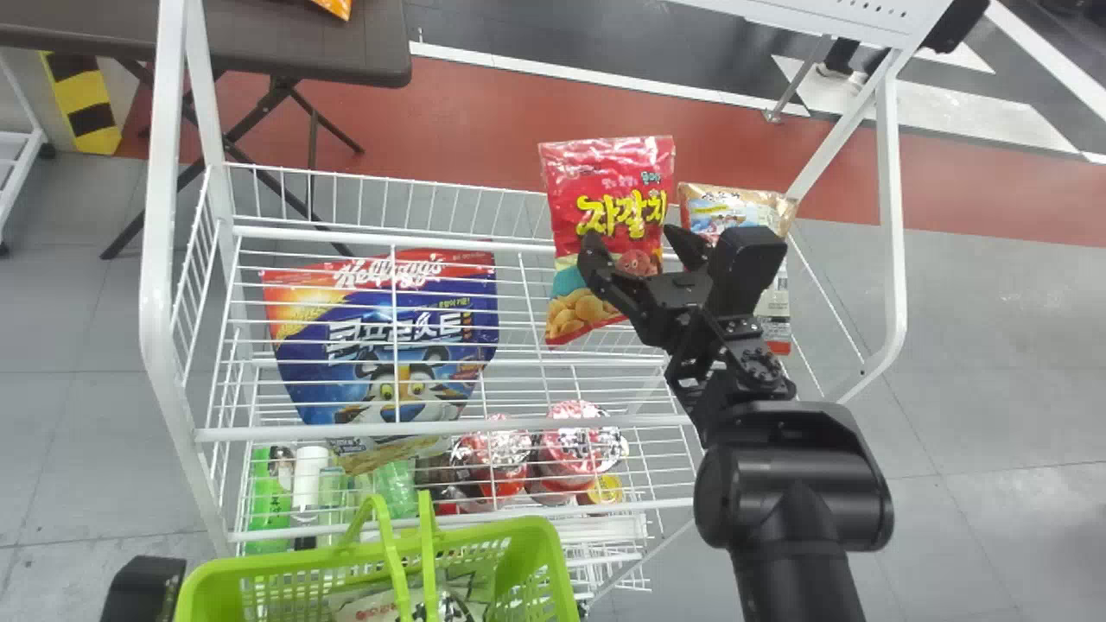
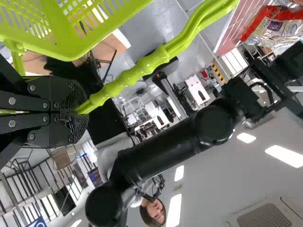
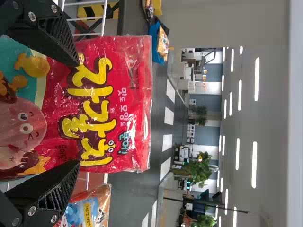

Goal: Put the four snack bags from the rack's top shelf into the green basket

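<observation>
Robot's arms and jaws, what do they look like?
The right arm is black, with smooth rounded segments and a boxy block near its wrist. Its jaws are black as well, tapering, with ridged inner faces and round silvery screw heads. The left jaws match: black, ridged towards the tips, with similar screws.

Dark table (image 1: pixel 259 39) — bottles (image 1: pixel 307 480) — plants (image 3: pixel 198 169)

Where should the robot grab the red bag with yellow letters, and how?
Probably by both side edges, about halfway up, coming from the front: the red bag stands upright, broad face toward the robot, and the right gripper is open before it.
</observation>
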Available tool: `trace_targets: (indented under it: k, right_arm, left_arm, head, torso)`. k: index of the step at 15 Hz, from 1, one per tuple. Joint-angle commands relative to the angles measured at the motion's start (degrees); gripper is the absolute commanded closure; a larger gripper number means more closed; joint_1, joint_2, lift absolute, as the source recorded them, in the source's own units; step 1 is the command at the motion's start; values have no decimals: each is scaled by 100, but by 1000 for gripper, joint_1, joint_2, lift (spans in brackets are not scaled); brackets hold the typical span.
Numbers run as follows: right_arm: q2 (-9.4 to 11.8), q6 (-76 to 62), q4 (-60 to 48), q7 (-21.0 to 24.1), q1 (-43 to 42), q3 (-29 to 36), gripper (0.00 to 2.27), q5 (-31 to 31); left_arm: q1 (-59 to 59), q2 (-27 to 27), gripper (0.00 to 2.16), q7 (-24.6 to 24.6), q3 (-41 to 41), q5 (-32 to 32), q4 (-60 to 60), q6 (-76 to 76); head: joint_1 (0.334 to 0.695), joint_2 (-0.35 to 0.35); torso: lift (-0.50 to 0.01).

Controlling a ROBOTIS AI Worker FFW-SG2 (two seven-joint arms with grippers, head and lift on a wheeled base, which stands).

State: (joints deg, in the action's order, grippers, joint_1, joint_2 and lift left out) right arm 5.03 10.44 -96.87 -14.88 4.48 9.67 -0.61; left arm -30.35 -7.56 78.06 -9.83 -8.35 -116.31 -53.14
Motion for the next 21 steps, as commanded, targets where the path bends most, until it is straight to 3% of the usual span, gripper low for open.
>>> trace_targets:
  k: [1,3,4,10,13,18,21]
  right_arm:
    - [7,148,168,-111,-123,8,539,105]
    - [7,288,168,-234,-132,-27,1673,157]
    - [7,288,133,-243,-96,-36,1973,149]
    - [7,288,-333,-436,220,-1,2108,26]
    - [7,728,-1440,-524,844,70,2108,-291]
    - [-20,2925,-4006,-682,2356,650,2108,-1354]
    - [-125,4401,-4982,-920,3191,1045,2108,-1908]
  left_arm:
    - [11,-9,1578,16,-1,0,-5,-26]
    - [11,-9,1578,34,-1,-8,-23,-43]
    - [11,-9,1578,34,8,-8,-32,-43]
    - [-59,-18,1578,42,17,-8,-84,-43]
    - [-129,-18,1578,16,43,-8,-155,27]
    - [-138,-9,1578,-10,60,-17,-172,98]
    - [-138,-9,1578,-10,43,-17,-216,133]
  head:
    - [695,-350]
    - [695,-350]
    - [695,-350]
    - [695,-350]
    - [695,-350]
    - [695,-350]
    - [695,-350]
  torso:
    - [0]
    - [0]
    - [0]
    - [0]
    - [0]
    - [0]
    - [0]
